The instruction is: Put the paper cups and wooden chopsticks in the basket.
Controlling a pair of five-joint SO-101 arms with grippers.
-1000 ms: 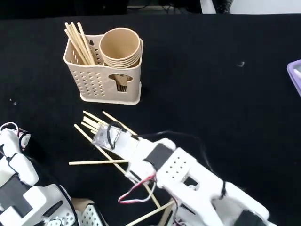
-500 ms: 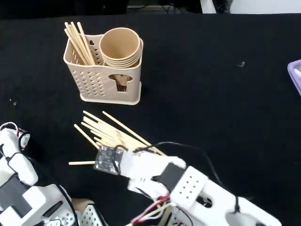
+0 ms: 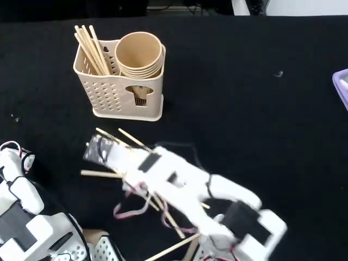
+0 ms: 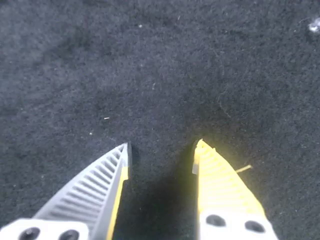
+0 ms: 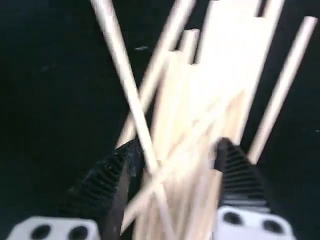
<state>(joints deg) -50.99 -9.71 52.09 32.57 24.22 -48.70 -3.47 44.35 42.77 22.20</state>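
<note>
A beige perforated basket (image 3: 119, 89) stands at the back left of the black table. It holds several wooden chopsticks (image 3: 91, 50) and a stack of paper cups (image 3: 139, 54). More loose chopsticks (image 3: 101, 174) lie in a pile in front of it. My right arm (image 3: 168, 176) lies across that pile. In the right wrist view, my right gripper (image 5: 178, 150) is open, with a black finger on each side of the chopstick bundle (image 5: 210, 95). My left gripper (image 4: 162, 147) is open over bare black cloth, and its arm (image 3: 22, 217) sits at the front left corner.
A purple object (image 3: 341, 87) pokes in at the right edge. One stray chopstick (image 3: 168, 247) lies near the front edge beside the arm bases. A small speck (image 3: 278, 73) lies on the cloth at the back right.
The right arm drew back toward the front, then swung forward and left over the pile, covering most of the chopsticks. The left arm has kept still.
</note>
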